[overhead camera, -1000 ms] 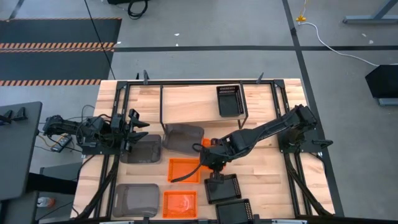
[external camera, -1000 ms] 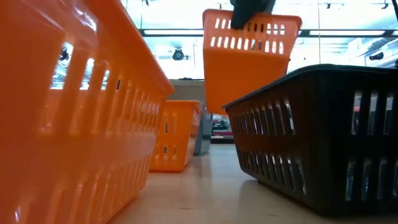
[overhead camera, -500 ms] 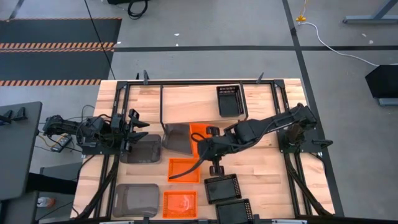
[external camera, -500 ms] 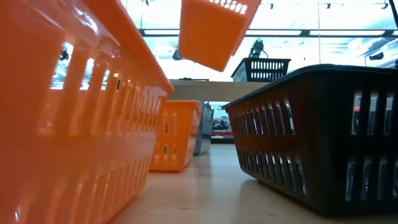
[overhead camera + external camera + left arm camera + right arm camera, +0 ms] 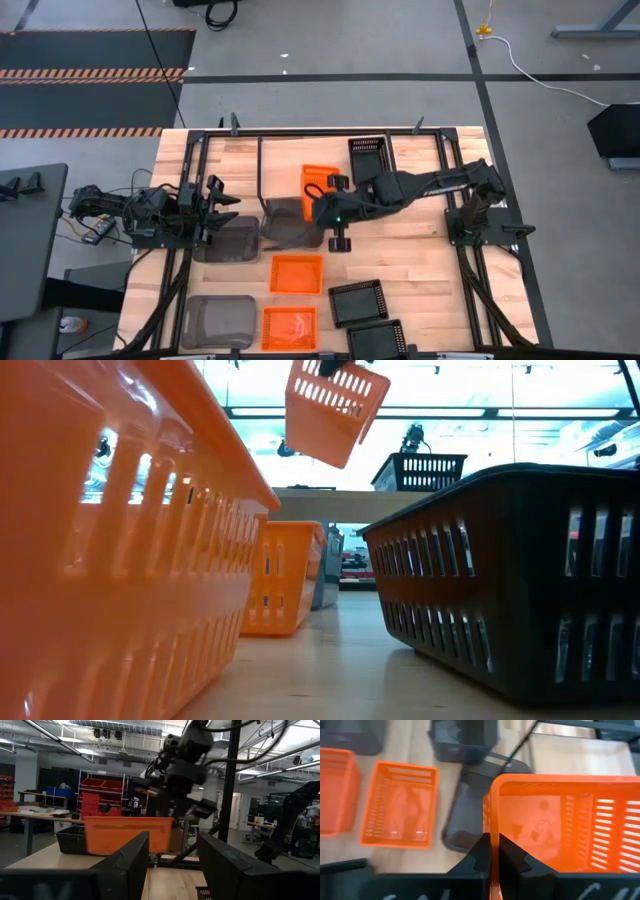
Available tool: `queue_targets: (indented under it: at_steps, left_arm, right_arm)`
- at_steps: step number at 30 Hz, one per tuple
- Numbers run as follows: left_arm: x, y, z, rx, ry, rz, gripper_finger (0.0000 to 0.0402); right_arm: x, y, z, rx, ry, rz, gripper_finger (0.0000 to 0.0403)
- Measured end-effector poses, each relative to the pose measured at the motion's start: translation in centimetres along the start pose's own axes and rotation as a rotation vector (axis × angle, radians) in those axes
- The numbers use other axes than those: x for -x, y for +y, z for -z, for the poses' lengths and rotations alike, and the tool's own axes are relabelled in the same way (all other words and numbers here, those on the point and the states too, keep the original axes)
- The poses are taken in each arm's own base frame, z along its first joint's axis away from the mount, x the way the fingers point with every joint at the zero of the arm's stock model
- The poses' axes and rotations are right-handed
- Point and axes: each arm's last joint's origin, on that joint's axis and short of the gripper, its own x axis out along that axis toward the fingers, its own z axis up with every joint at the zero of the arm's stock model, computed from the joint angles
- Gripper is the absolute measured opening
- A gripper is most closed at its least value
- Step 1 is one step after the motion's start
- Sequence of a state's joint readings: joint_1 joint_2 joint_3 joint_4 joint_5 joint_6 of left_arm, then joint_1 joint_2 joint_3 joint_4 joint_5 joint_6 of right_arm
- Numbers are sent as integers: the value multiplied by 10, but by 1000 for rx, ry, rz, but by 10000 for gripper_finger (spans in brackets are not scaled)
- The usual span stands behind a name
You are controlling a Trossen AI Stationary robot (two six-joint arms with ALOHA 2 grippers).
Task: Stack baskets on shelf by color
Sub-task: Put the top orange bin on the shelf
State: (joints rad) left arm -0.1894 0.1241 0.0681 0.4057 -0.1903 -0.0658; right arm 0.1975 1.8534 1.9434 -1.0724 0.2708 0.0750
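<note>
Right gripper (image 5: 492, 851) | clamped on orange basket (image 5: 560, 825) rim | no legible writing

Bright overhead light, wrist-view motion blur

We lose the near orange basket (image 5: 110, 550) past the low view's edge, black mesh basket (image 5: 520, 580) cropped beside it, right arm (image 5: 187, 760) blurred.

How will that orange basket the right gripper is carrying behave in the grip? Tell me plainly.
The orange basket is probably light and stiff: it keeps its shape though the right gripper pinches only one rim. It hangs tilted in the low view, so it may swing or pivot. The smooth thin wall could slip if jolted.
</note>
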Motion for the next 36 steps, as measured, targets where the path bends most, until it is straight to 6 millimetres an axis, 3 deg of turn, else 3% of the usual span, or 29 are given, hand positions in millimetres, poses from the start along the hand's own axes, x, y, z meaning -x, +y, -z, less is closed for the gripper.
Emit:
queue_targets:
  at_steps: [10,23,36]
  left_arm:
    - [0,0,0,0,0,0,172]
    - [0,0,0,0,0,0,172]
    - [0,0,0,0,0,0,172]
  right_arm:
    - [-9,-37,0,-59,25,52,21]
    - [-13,-55,1,-65,38,55,21]
    - [-34,-72,6,-49,87,72,21]
